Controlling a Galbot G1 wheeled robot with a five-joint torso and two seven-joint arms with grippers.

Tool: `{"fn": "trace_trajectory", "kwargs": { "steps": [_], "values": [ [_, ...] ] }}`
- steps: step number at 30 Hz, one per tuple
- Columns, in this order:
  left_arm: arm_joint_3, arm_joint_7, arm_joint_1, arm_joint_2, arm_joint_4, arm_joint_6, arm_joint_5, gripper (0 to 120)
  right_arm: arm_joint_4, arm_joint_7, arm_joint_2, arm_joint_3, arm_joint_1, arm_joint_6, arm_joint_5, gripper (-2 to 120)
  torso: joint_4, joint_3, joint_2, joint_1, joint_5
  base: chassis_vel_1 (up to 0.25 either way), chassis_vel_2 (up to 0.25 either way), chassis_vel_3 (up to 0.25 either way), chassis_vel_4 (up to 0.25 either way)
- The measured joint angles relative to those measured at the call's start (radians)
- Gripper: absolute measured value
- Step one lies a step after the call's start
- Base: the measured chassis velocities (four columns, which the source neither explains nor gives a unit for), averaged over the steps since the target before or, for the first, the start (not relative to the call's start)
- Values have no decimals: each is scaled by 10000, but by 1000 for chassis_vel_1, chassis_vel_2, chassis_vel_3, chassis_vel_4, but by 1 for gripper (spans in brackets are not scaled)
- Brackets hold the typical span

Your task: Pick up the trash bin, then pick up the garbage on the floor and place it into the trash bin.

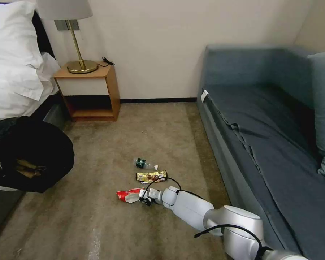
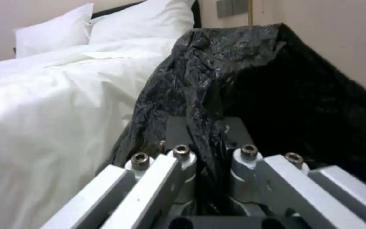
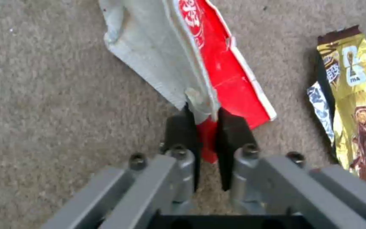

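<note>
Three pieces of garbage lie on the beige carpet in the head view: a red-and-white wrapper (image 1: 129, 195), a gold snack wrapper (image 1: 151, 176) just beyond it toward 1 o'clock, and a small clear bottle (image 1: 145, 164) farther on at 12. The right gripper (image 3: 207, 127) is low at the floor with its black fingers pinched on the near corner of the red-and-white wrapper, whose long axis runs away from the fingertips, roughly in line with the arm. The trash bin (image 1: 32, 155), its black bag draped over the rim, hangs at 9 o'clock from that wrapper, well apart, with the left gripper (image 2: 208, 140) closed on a fold of the liner. So the carry, as I judge it, goes leftward across open carpet. The carpet is short-piled and flat. A bed (image 1: 14, 61) and nightstand (image 1: 88, 92) stand at 10 to 11 o'clock, a blue-grey sofa (image 1: 263, 119) at 3.
</note>
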Motion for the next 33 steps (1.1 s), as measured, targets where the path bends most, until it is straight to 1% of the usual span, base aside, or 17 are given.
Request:
{"fn": "trace_trajectory", "kwargs": {
  "steps": [1, 4, 8, 13, 15, 16, 18, 19, 21, 22, 23, 24, 25, 26, 28, 32, 33],
  "values": [
    [5, 1, -6, 4, 16, 0, -7, 5, 36, -1, -6, 4, -5, -5, -1, 3, 0, 0, 0, 0, 0, 0, 0, 0, 0],
    [6, 2, 14, 9, 44, -2, -12, 5, 151, 0, -12, 6, -30, -15, -9, 1, -2, 0, 0, 0, -2, 0, 0, 0, 0],
    [3, 6, 58, 11, 125, -59, -20, 5, 404, 7, -12, -9, -77, -6, -13, 1, 0, 1, -1, 0, -2, 0, 0, 0, 0],
    [52, 5, 24, -2, 237, -128, 4, 5, 627, 134, -11, 18, -134, 267, -22, 1, 3, 1, -1, 1, -1, 0, 0, 0, 0],
    [247, 34, -74, -65, 419, -290, 113, 5, 1488, 399, -19, 88, -151, 337, -85, 1, 1, 1, -1, 1, 0, 0, 0, 0, 0],
    [247, 34, -74, -65, 419, -290, 113, 5, 1488, 399, -19, 88, -151, 337, -85, 1, 1, 1, -1, 1, 0, 0, 0, 0, 0],
    [438, 101, -136, -137, 543, -430, 219, 5, 2411, 494, -286, 104, -139, 509, -150, 1, 9, 0, -1, 0, 6, 0, 0, 0, 0],
    [556, 106, -204, -185, 611, -457, 290, 5, 2750, 510, -496, 222, -105, 777, -436, 1, 8, 1, -1, 0, -1, 0, 0, 0, 0],
    [564, 108, -210, -188, 616, -456, 296, 5, 2770, 510, -509, 238, -102, 797, -469, 1, 7, 1, -1, 1, -1, 0, 0, 0, 0],
    [742, 119, -362, -253, 687, -448, 478, 5, 3053, 517, -706, 658, 56, 1324, -1315, 1, -2, 1, -1, 0, 0, 0, 0, 0, 0],
    [742, 119, -362, -253, 687, -448, 478, 5, 3053, 517, -706, 658, 56, 1324, -1315, 1, -2, 1, -1, 0, 0, 0, 0, 0, 0],
    [826, 110, -411, -270, 680, -364, 527, 5, 3169, 514, -792, 946, 183, 1662, -1873, 1, -4, 1, -1, 1, 2, 0, 0, 0, 0],
    [887, 103, -432, -277, 659, -284, 533, 5, 3300, 506, -871, 1089, 267, 1806, -2112, 1, -1, 1, -2, 1, 2, 0, 0, 0, 0],
    [887, 103, -432, -277, 659, -284, 533, 5, 3300, 506, -871, 1089, 267, 1806, -2112, 1, -1, 1, -2, 1, 2, 0, 0, 0, 0],
    [1029, 94, -604, -272, 653, -102, 558, 5, 3960, 523, -1191, 1327, 559, 1872, -2168, 1, 5, 1, -1, 1, 1, 0, 0, 0, 0],
    [1096, 82, -742, -218, 711, -44, 560, 5, 4356, 551, -1372, 1580, 865, 1872, -2167, 1, 0, 1, -1, 1, 3, 0, 0, 0, 0],
    [1140, 82, -790, -163, 752, -11, 549, 5, 4648, 562, -1491, 1710, 1089, 1871, -2155, 1, 1, 1, -1, 1, 2, 0, 0, 0, 0]
  ]
}}
